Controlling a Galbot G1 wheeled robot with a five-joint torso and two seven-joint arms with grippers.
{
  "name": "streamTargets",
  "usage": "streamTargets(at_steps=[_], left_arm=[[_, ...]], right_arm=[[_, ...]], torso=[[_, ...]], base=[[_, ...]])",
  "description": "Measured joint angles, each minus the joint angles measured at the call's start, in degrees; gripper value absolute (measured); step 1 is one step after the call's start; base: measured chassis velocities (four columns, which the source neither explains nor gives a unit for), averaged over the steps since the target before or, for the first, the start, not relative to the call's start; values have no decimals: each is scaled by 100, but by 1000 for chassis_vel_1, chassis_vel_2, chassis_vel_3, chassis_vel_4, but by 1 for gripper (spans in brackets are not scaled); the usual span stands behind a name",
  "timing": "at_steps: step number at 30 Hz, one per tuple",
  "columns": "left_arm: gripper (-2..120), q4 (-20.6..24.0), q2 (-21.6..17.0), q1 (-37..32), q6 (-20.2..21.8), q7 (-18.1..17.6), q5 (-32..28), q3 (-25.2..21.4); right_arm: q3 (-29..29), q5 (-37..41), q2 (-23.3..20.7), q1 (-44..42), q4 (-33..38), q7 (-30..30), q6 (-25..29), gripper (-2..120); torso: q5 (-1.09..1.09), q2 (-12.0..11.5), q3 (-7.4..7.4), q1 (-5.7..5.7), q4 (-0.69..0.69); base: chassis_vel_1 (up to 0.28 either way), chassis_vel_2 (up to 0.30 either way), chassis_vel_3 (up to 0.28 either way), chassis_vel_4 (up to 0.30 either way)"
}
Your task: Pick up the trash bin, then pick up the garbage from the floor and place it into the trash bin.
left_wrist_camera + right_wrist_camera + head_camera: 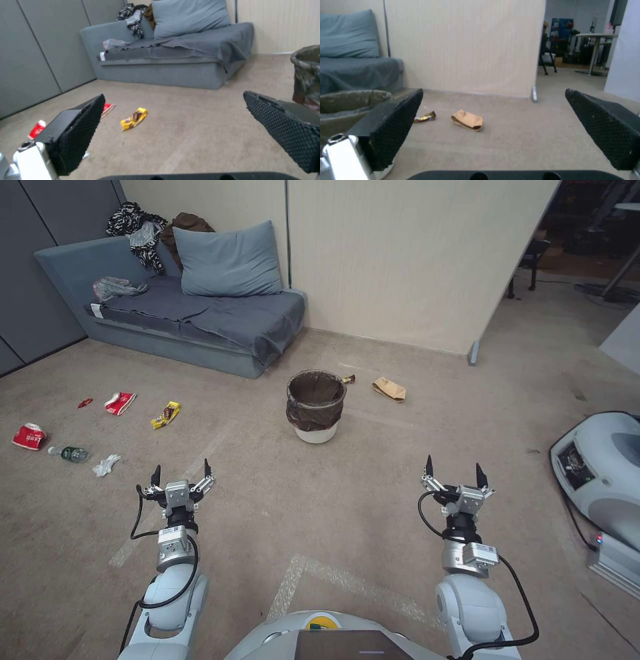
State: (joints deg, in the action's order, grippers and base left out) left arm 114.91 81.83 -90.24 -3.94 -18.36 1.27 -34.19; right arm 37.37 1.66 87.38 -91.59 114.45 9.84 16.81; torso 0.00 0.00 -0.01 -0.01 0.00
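Observation:
The trash bin [316,407], a small white bucket lined with a dark bag, stands on the carpet straight ahead; its rim also shows in the right wrist view [350,100]. Garbage lies on the floor: a brown paper bag [389,389] and a small gold wrapper [347,379] right of the bin, a yellow wrapper [166,415], red-and-white wrappers [120,403], a noodle cup [29,436], a bottle [69,453] and a tissue [106,465] to the left. My left gripper [181,473] and right gripper [454,471] hang open and empty, short of the bin.
A grey sofa [193,307] with a cushion and clothes stands at the back left against a beige partition [413,260]. A white machine [600,467] with cables sits on the floor at the right. Open carpet lies between me and the bin.

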Motion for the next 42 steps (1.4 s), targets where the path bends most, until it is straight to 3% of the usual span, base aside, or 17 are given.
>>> streamTargets(at_steps=[42], left_arm=[[100, 35, 64, -11, -5, -9, 29, -13]], right_arm=[[-17, -80, 48, 90, -79, 106, 69, 100]], torso=[[-1, 0, 1, 1, -1]], base=[[-204, 203, 200, -204]])
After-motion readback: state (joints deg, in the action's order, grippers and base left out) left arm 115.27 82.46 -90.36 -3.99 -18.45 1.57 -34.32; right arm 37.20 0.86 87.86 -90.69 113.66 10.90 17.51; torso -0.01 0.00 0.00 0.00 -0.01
